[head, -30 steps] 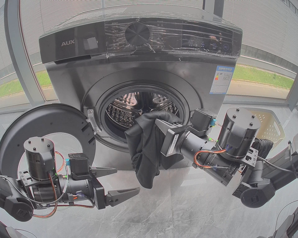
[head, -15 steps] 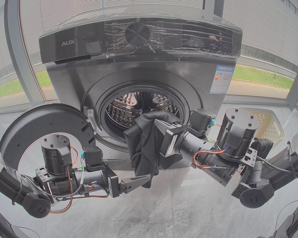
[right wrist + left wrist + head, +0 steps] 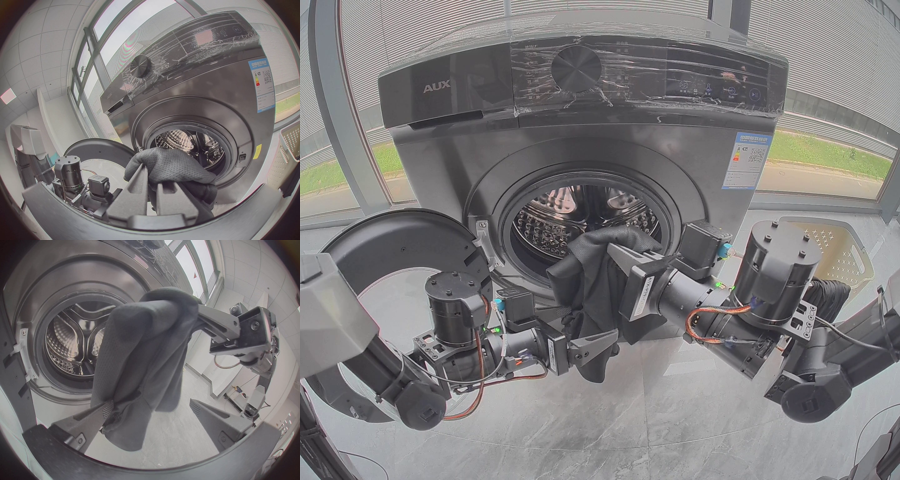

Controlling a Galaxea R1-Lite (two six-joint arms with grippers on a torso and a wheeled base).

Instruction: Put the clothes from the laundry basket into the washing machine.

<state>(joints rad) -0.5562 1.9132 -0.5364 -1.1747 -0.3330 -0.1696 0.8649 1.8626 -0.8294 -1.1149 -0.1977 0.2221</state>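
Observation:
A dark grey garment [image 3: 589,281] hangs in front of the washing machine's drum opening [image 3: 575,212]. My right gripper [image 3: 615,253] is shut on its top fold, right at the rim of the opening; the right wrist view has the cloth [image 3: 168,165] bunched over the closed fingers [image 3: 134,190]. My left gripper [image 3: 150,415] stands open below, its fingers on either side of the garment's hanging lower end [image 3: 125,430], which brushes one finger [image 3: 84,424]. The cream laundry basket [image 3: 847,256] stands to the right of the machine with dark cloth [image 3: 831,294] in it.
The round machine door [image 3: 394,250] is swung wide open at the left, close behind my left arm. Grey tiled floor [image 3: 675,412] lies in front of the machine. Windows surround the machine on both sides.
My left arm has swung right and forward, bringing its open gripper from the door side to the garment's hanging end. The right gripper has edged slightly left and back from the drum with the garment.

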